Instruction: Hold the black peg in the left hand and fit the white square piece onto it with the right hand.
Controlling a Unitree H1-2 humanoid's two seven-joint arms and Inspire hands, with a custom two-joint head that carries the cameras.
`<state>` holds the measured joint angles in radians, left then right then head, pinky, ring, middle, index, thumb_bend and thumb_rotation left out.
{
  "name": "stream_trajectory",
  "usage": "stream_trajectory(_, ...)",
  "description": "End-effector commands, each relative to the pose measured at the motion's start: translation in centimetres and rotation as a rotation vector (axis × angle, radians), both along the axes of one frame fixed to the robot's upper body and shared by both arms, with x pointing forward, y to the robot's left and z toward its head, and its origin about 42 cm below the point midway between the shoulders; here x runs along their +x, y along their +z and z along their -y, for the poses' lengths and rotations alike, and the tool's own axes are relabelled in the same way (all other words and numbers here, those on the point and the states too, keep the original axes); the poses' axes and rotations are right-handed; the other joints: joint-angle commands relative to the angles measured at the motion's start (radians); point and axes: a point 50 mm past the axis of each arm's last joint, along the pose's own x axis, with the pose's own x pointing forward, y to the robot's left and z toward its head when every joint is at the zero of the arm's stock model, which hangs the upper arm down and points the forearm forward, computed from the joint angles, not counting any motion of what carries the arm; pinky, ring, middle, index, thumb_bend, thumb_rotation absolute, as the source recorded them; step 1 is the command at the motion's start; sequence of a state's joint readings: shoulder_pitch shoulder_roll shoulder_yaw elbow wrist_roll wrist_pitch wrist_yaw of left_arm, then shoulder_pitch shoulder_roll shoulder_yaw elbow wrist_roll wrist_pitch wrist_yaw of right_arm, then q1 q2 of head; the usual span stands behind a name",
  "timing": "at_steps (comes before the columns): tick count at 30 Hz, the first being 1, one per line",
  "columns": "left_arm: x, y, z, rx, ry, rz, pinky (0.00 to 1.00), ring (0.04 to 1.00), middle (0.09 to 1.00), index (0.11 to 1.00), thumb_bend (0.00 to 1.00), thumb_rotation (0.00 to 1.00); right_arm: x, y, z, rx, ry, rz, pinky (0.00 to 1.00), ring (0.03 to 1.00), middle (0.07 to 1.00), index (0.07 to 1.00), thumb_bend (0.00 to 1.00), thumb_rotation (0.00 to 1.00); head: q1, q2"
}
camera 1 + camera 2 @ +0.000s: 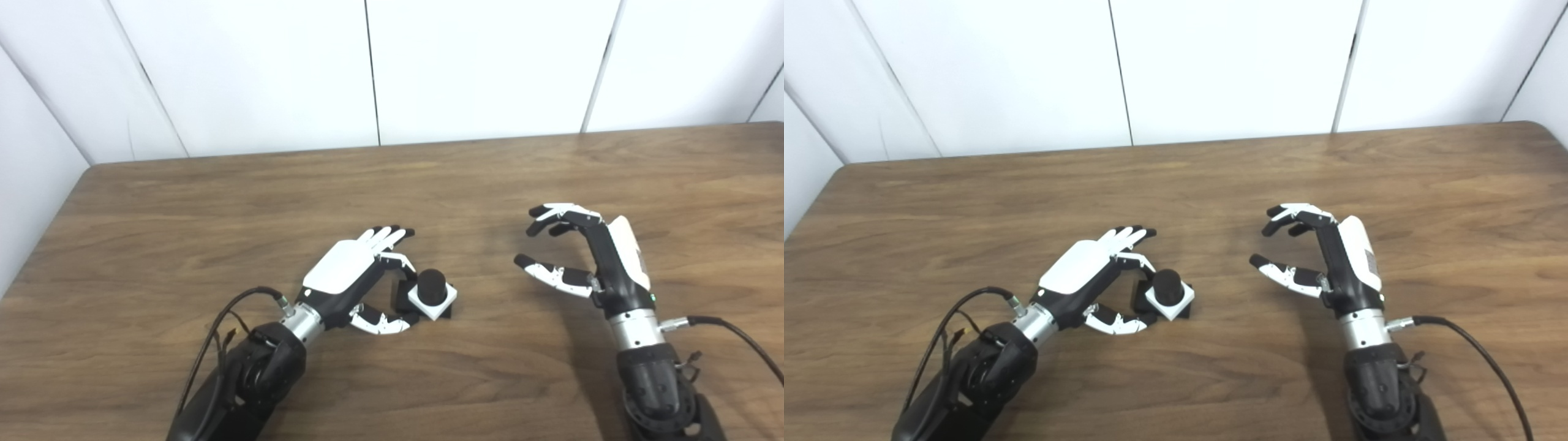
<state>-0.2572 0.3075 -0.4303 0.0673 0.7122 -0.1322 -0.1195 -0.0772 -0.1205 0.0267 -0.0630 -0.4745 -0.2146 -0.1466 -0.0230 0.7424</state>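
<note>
Black peg (pixel 432 285) upright on wooden counter (pixel 490 177), white square piece (pixel 433 299) seated round it on black base. Left hand (pixel 346 275) beside base, fingers (pixel 392 234) and thumb curved open round its left edge; contact unclear, possibly just touching. Right hand (pixel 588 257) well apart to right, fingers spread, empty.

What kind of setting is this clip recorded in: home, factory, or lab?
Most likely a lab test bench. A bare wooden table stands against plain white wall panels, and the only items on it are a black peg with a white square piece round it, between the robot's two hands.
</note>
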Motion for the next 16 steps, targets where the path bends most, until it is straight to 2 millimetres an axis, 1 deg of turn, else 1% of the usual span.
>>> stream_trajectory(1, 0.0, -1.1, -0.8, 0.071, 0.018, -0.025, 1.0, 1.0, 0.983, 0.569, 0.92, 0.29, -0.5, -0.4, -1.8, 0.083, 0.015, 0.033, 0.47, 0.595, 0.644, 0.494, 0.51, 0.12, -0.001, 0.002)
stream_trajectory(2, 0.0, -1.1, -0.8, 0.069, 0.02, -0.024, 1.0, 1.0, 0.982, 0.57, 0.92, 0.29, -0.7, -0.6, -2.1, 0.097, 0.01, 0.03, 0.45, 0.571, 0.629, 0.494, 0.51, 0.12, -0.002, 0.004)
stream_trajectory(3, 0.0, -1.1, -0.8, 0.067, 0.022, -0.024, 1.0, 1.0, 0.982, 0.57, 0.91, 0.3, -0.8, -0.8, -2.5, 0.108, 0.003, 0.026, 0.44, 0.562, 0.604, 0.491, 0.51, 0.1, -0.004, 0.005)
stream_trajectory(4, 0.0, -1.1, -0.8, 0.066, 0.026, -0.025, 1.0, 1.0, 0.98, 0.57, 0.91, 0.29, -0.9, -0.9, -2.8, 0.116, -0.004, 0.022, 0.42, 0.546, 0.548, 0.486, 0.52, 0.04, -0.004, 0.005)
stream_trajectory(6, 0.0, -1.1, -0.9, 0.062, 0.04, -0.029, 1.0, 1.0, 0.974, 0.574, 0.9, 0.29, -1.1, -1.1, -3.4, 0.126, -0.014, 0.016, 0.42, 0.537, 0.518, 0.485, 0.52, 0.01, -0.003, 0.006)
stream_trajectory(8, -0.2, -1.1, -1.0, 0.059, 0.06, -0.04, 0.97, 1.0, 0.963, 0.587, 0.88, 0.27, -1.2, -1.4, -3.8, 0.134, -0.019, 0.009, 0.41, 0.534, 0.51, 0.485, 0.52, 0.0, -0.001, 0.009)
stream_trajectory(11, -0.4, -1.2, -1.2, 0.05, 0.083, -0.056, 0.87, 0.983, 0.946, 0.634, 0.86, 0.27, -1.4, -1.6, -4.1, 0.146, -0.02, 0.004, 0.4, 0.532, 0.508, 0.484, 0.52, 0.0, -0.002, 0.011)
stream_trajectory(14, -0.7, -1.3, -1.5, 0.035, 0.095, -0.06, 0.83, 0.956, 0.932, 0.657, 0.85, 0.26, -1.5, -1.7, -4.2, 0.146, -0.018, 0.003, 0.4, 0.532, 0.51, 0.483, 0.52, 0.0, -0.001, 0.014)
stream_trajectory(16, -0.9, -1.5, -1.8, 0.03, 0.106, -0.059, 0.79, 0.928, 0.914, 0.684, 0.86, 0.28, -1.5, -1.7, -4.2, 0.145, -0.014, 0.002, 0.4, 0.535, 0.516, 0.479, 0.52, 0.0, 0.0, 0.016)
